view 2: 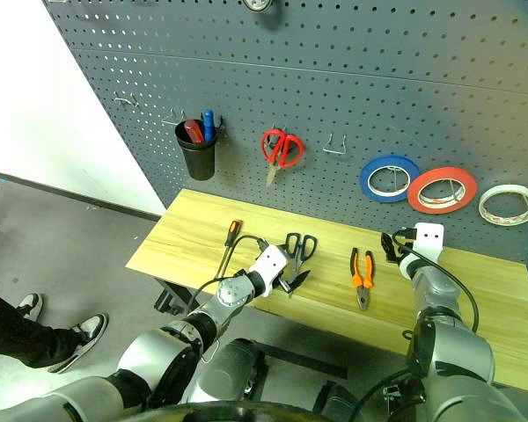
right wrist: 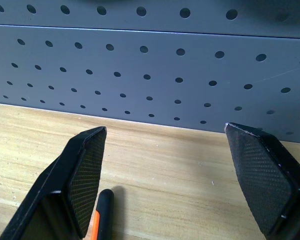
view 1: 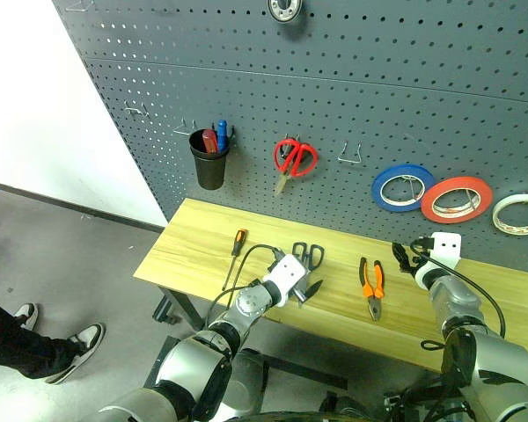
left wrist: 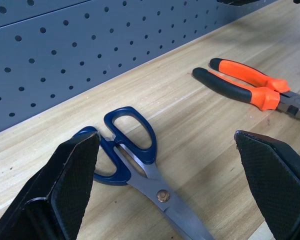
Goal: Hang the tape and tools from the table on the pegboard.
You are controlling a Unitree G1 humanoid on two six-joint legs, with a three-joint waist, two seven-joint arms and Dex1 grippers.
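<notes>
On the light wood table (view 1: pixel 194 255) lie a slim screwdriver (view 1: pixel 237 242), dark-handled scissors (view 1: pixel 308 255) and orange-and-black pliers (view 1: pixel 372 286). My left gripper (view 1: pixel 308 292) hovers open just in front of the scissors; in the left wrist view the scissors (left wrist: pixel 135 150) lie between its spread fingers (left wrist: pixel 65 185), untouched. Further right, near the back of the table and behind the pliers, my right gripper (view 1: pixel 403 257) is open and empty, facing the pegboard (view 1: pixel 352 97). A pliers handle (right wrist: pixel 104 210) shows by its finger. The cream tape (view 1: pixel 519 214) hangs on the pegboard at the far right.
On the pegboard hang a black cup with pens (view 1: pixel 209 158), red-handled scissors (view 1: pixel 294 158), a blue roll (view 1: pixel 403 186) and a red-orange roll (view 1: pixel 456 199). A bare wire hook (view 1: pixel 350 156) sits between scissors and rolls. A person's feet (view 1: pixel 70 343) stand on the floor at left.
</notes>
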